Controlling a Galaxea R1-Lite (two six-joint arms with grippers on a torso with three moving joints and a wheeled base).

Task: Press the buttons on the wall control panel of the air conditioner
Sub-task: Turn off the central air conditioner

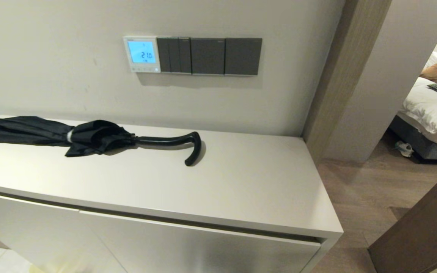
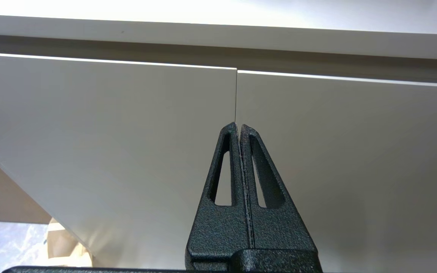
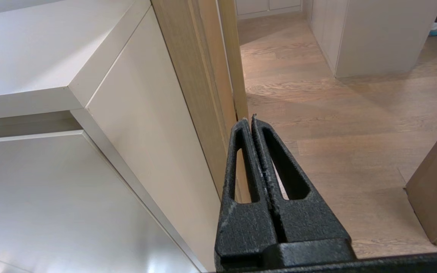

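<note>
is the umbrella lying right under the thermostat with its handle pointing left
No: the umbrella lies on the cabinet top with its hooked handle pointing right.

Much of my view is cropped, and the buttons are too small to read.

On the panel [image 1: 142, 54], the buttons [image 1: 142, 69] under the screen are too tiny for me to count or read. The head view shows neither of my arms. The umbrella [image 1: 51, 134] runs off that view's left edge, so its tip is out of sight. The bench [image 1: 241, 182] and its doors are cropped at the bottom and left, and the bed [image 1: 433, 113] at the right. Each wrist view cuts off my gripper's base, left [image 2: 239, 125] and right [image 3: 249, 119].
</note>
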